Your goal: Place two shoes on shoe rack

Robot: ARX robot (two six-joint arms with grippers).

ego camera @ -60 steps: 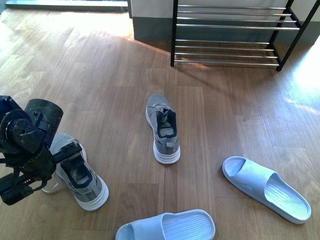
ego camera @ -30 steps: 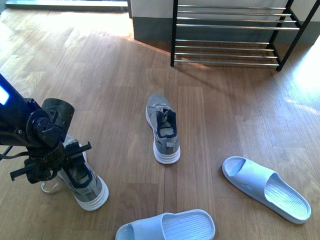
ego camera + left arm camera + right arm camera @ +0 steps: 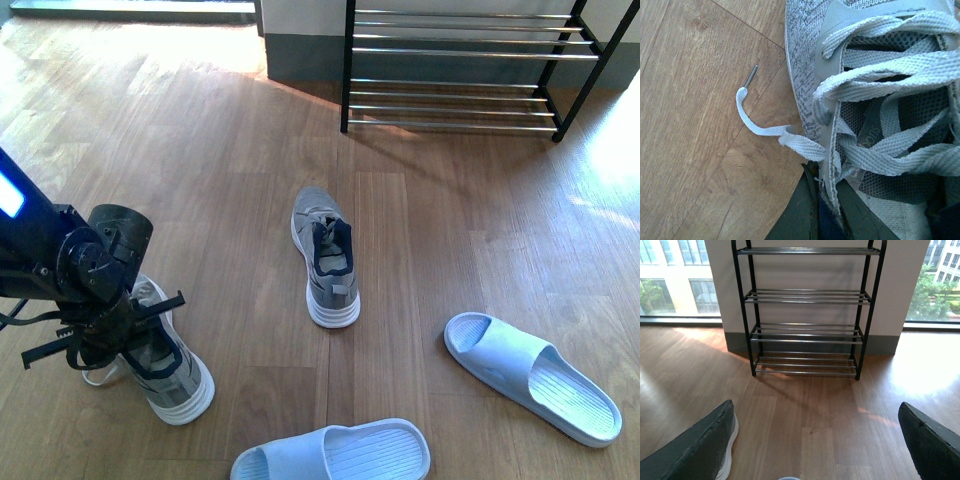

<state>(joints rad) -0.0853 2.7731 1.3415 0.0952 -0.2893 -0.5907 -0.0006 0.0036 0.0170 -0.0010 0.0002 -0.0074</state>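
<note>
The left tool (image 3: pixel 826 202) is down on the grey sneaker (image 3: pixel 175 375) at the left of the wooden floor (image 3: pixel 200 150). In the left wrist view its two dark fingers (image 3: pixel 797 215) stand close together, with the grey eyelet strip of the sneaker's upper pinched between them, so the tool is clamped on this sneaker by the edge of its opening. The sneaker rests on the floor with its white heel toward the robot. One loose lace end (image 3: pixel 757 120) curls out over the boards beside it.

The second grey sneaker (image 3: pixel 325 255) lies alone in the middle of the floor, toe toward the shoe rack (image 3: pixel 450 52), well apart from the first. Two pale blue sandals lie nearer the robot: one sandal (image 3: pixel 535 375) to the right, the other sandal (image 3: pixel 335 455) at the near edge of the front view.

The shoe rack stands against the wall at the far side, and no shoes rest on the rods that show.

The right tool (image 3: pixel 815 450) appears only in its own wrist view. Its fingers (image 3: pixel 695 450) are spread wide apart with nothing between them, and it faces the rack.
</note>
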